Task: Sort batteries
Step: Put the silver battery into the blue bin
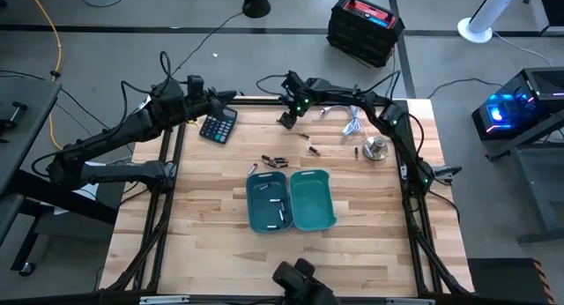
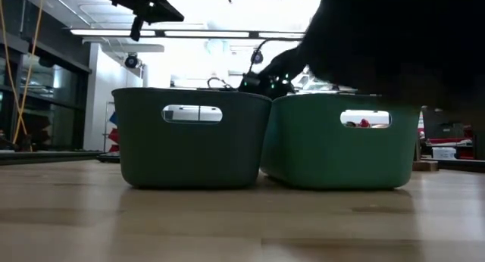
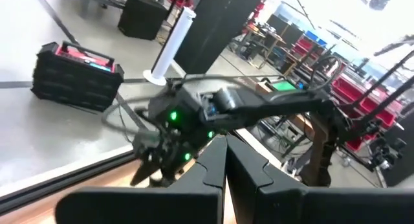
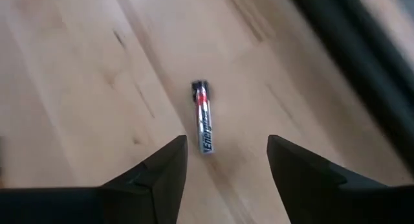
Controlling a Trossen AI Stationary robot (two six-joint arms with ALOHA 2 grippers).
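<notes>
My right gripper (image 1: 288,120) hovers open near the table's far edge. In the right wrist view (image 4: 226,146) its fingers stand above and to either side of one silvery battery with a red band (image 4: 204,117), which lies flat on the wood untouched. More batteries lie loose beyond the bins (image 1: 273,160) and farther right (image 1: 313,149). Several lie in the dark teal bin (image 1: 253,206); the green bin (image 1: 330,199) stands beside it. My left gripper (image 1: 216,98) waits shut, raised over the far left corner, seen in its wrist view (image 3: 226,179).
A black calculator (image 1: 218,127) lies below my left gripper. A white coiled cable (image 1: 352,120) and a small silver object (image 1: 376,149) sit at the far right. The two bins (image 2: 189,141) (image 2: 341,141) touch side by side mid-table. Bare wood lies near and left.
</notes>
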